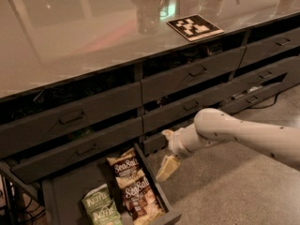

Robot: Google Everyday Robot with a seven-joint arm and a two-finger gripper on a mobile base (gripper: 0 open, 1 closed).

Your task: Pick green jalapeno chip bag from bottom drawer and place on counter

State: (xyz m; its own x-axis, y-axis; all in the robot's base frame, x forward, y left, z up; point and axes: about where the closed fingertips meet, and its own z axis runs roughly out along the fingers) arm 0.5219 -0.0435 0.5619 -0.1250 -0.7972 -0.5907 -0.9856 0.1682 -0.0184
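Small crinkly light-green chip bag (97, 201) noted ungrasped at front-left corner of deep dark grey bottom drawer (63, 196). Cream gripper (168, 167) positioned just outside drawer's right edge, judged staged for reach-in. Gripper fully open.

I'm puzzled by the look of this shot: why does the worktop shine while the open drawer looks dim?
Camera view: the glossy counter mirrors bright light, with a green glow near the tag; the bottom drawer lies in shade below it; the hand hangs beside its right wall.
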